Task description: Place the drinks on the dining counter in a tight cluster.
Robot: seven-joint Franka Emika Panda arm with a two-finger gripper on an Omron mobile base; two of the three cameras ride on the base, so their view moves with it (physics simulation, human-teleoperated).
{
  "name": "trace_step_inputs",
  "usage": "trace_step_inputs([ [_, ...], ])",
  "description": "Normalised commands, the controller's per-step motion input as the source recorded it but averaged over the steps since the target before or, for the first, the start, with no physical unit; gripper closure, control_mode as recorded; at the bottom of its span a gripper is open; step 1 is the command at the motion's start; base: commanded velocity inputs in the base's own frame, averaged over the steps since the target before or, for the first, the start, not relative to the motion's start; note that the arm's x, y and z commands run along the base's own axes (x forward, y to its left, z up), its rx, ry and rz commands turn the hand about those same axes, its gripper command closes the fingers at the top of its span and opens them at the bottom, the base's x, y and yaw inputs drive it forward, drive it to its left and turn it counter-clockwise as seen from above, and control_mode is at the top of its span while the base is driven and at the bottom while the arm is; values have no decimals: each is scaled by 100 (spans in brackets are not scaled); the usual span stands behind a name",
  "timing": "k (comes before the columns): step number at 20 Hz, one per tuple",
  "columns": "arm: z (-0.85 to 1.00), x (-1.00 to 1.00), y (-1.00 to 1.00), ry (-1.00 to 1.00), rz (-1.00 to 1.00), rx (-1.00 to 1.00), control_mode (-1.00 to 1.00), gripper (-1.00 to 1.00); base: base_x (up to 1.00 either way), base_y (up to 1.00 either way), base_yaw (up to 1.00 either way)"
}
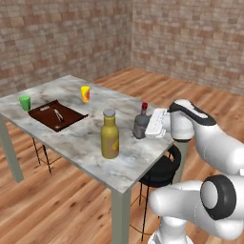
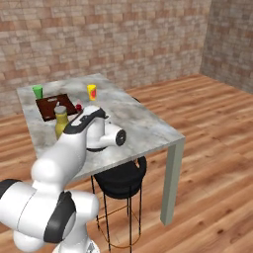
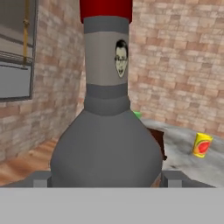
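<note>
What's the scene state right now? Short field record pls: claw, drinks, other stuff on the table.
claw: closed, finger tips either side of the dark grey bottle's base
dark grey bottle: red cap, upright near the dining counter's right edge
yellow bottle: grey cap, upright, apart from the grey one
dining counter: marble top
other items: green cup, yellow cup, brown tray
grip: closed

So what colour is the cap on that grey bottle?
Red. The grey bottle has a red cap, clearest in the hand view.
</note>
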Motion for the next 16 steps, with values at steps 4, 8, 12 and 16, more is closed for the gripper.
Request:
trace_step_inputs([
  [4,-1,0,15,-6,0,-2,-100,100,0,0,0],
  [8,0,0,17,5,0,0,-100,100,0,0,0],
  [12,0,0,12,24,0,0,-100,100,0,0,0],
  [16,0,0,4,30,0,0,-100,100,0,0,0],
])
